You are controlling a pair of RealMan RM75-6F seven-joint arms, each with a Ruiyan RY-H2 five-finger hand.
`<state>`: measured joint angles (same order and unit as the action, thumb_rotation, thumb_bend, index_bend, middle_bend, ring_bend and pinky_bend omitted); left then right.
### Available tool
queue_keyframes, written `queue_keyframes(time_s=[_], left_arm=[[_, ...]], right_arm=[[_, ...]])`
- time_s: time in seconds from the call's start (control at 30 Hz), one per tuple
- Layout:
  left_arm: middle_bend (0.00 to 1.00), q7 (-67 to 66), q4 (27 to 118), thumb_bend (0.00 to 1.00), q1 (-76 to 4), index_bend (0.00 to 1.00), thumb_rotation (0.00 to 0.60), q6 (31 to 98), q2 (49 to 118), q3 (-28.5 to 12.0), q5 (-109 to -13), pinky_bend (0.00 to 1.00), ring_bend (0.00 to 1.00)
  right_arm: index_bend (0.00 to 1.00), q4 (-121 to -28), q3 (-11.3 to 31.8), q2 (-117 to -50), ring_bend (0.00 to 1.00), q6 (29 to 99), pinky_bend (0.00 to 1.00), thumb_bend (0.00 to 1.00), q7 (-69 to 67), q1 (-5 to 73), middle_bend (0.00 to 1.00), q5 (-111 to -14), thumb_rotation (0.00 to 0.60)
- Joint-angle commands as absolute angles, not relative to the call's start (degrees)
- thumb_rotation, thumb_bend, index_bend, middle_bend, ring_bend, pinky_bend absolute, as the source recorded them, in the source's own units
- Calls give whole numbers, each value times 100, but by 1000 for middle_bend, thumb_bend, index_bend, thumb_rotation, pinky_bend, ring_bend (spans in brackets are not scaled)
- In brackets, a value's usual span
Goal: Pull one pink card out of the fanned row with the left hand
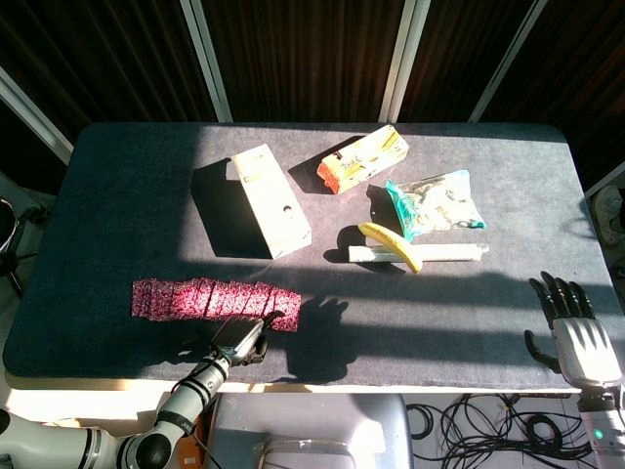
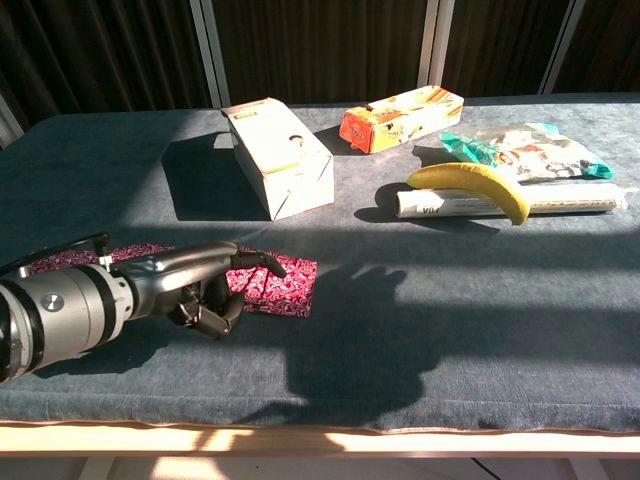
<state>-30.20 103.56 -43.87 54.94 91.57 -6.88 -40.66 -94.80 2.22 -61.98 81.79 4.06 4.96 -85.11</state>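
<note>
Near the front edge of the soft grey table (image 1: 117, 195), lying flat: pink cards (image 1: 210, 298) with tiny dark dots, thin and flat, fanned in a long row, each one overlapping the next.

Just at the right end of that row, reaching in: left hand (image 2: 205, 285), shiny dark metal on a round silver arm. Stretching long fingers (image 2: 255, 262) out over the last cards, other fingers curling under the palm. Touching the cards or only hanging above them: cannot tell. Holding a card: cannot tell either.

Well apart from the cards, far along the front edge, hovering near the table corner: right hand (image 1: 571, 327), black and silver, fingers straight and spread a little, holding nothing.

Behind the cards, standing in the sun: white box (image 2: 278, 155), smooth cardboard, long and blocky, with a small round hole in its side, throwing a dark shadow.

Farther back from the cards and past the white box, lying down: orange box (image 2: 402, 117), shiny and long.

Beside that orange box, sitting crinkled: clear snack bag (image 2: 525, 152) with a green end.

Nearer the cards than the bag, curving over a white paper-wrapped tube (image 2: 500, 203): yellow banana (image 2: 470, 183), smooth and bent.
</note>
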Motion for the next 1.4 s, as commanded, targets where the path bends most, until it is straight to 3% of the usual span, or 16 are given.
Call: queue_keyframes(time_s=[0.03, 0.23, 0.8, 0.9, 1.13, 1.4], left_arm=[[1000, -3053, 10339, 904, -4460, 143, 600, 5498, 9169, -700, -3971, 1000, 1000], [1000, -3376, 10236, 938, -4789, 38, 600, 5500, 9324, -723, -3397, 1000, 1000], [1000, -4725, 10132, 943, -5492, 73, 600, 6169, 9668, -494, -2061, 1000, 1000], [1000, -4742, 10175, 939, -5526, 112, 600, 6229, 9679, -513, -2022, 1000, 1000], [1000, -4636, 10443, 938, -5508, 349, 600, 6197, 9558, -460, -2170, 1000, 1000], [1000, -4737, 10832, 936, -5535, 352, 600, 6266, 9448, -264, -2303, 1000, 1000]], right_arm=[[0, -9484, 224, -6189, 0, 8188, 0, 390, 391, 486, 0, -8504, 600], [0, -9484, 243, -6140, 0, 8216, 0, 390, 324, 463, 0, -8471, 600], [0, -9438, 255, -5961, 0, 8356, 0, 390, -36, 382, 0, -8548, 600], [0, -9443, 246, -5950, 0, 8330, 0, 390, -90, 387, 0, -8559, 600], [0, -9444, 282, -5940, 0, 8318, 0, 390, -127, 384, 0, -8487, 600], [0, -9416, 307, -5921, 0, 8276, 0, 390, -98, 393, 0, -8413, 600]])
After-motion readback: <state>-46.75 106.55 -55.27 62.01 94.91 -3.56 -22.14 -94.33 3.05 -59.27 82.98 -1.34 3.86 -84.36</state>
